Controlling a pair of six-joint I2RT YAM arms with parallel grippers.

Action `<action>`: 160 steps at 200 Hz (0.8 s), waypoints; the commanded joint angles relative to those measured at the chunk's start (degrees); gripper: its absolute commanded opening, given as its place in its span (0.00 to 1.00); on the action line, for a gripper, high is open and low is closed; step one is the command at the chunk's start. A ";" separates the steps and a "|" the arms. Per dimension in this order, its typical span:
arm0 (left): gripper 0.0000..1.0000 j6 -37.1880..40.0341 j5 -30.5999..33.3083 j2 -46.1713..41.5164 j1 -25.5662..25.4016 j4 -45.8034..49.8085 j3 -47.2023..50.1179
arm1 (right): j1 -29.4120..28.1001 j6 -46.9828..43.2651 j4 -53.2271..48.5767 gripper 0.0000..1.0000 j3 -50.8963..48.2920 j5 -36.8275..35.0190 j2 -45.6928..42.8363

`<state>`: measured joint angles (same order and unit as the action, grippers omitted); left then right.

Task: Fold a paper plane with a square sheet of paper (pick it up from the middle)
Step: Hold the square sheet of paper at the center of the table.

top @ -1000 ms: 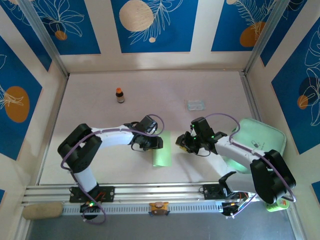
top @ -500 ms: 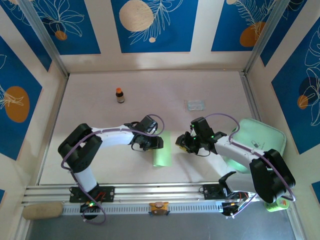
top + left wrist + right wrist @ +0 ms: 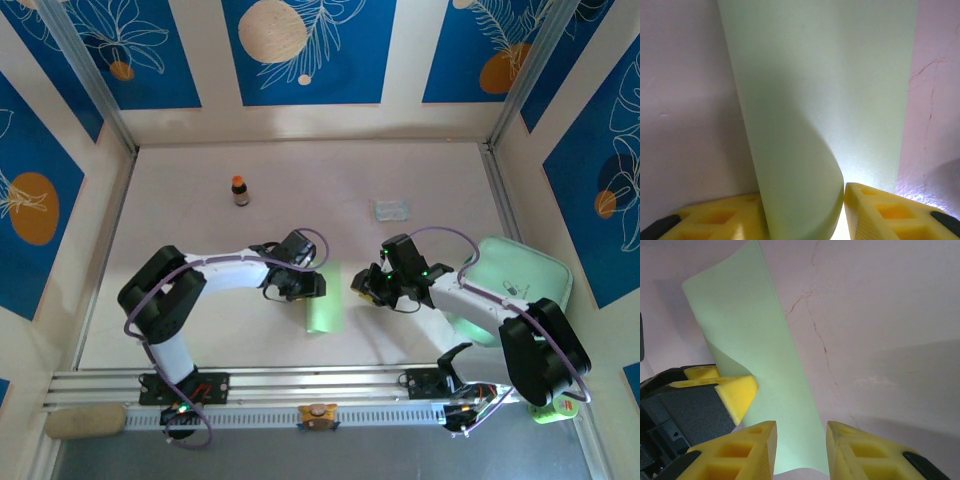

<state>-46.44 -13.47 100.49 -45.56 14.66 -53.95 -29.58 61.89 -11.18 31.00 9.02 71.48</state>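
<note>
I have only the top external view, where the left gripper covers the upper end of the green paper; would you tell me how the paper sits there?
Observer: In the left wrist view the paper is folded over but not creased flat. A rounded curl fills the gap between the fingers of the left gripper.
Operator: Thank you. Is the right gripper pinching it too?
Observer: No. In the right wrist view the right gripper has its jaws apart. The paper shows through the gap, with nothing clamped.
Operator: Does anything else touch the curl from that side?
Observer: One yellow finger of the left gripper rests against the curl's edge.
</note>
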 commanded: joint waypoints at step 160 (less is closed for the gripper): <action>0.49 2.82 5.38 7.44 -0.14 1.20 -0.35 | -1.00 -0.98 -1.62 0.32 1.60 1.62 3.73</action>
<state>-45.91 -13.47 101.75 -45.56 17.26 -55.94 -30.11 61.47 -11.62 31.07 9.45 74.87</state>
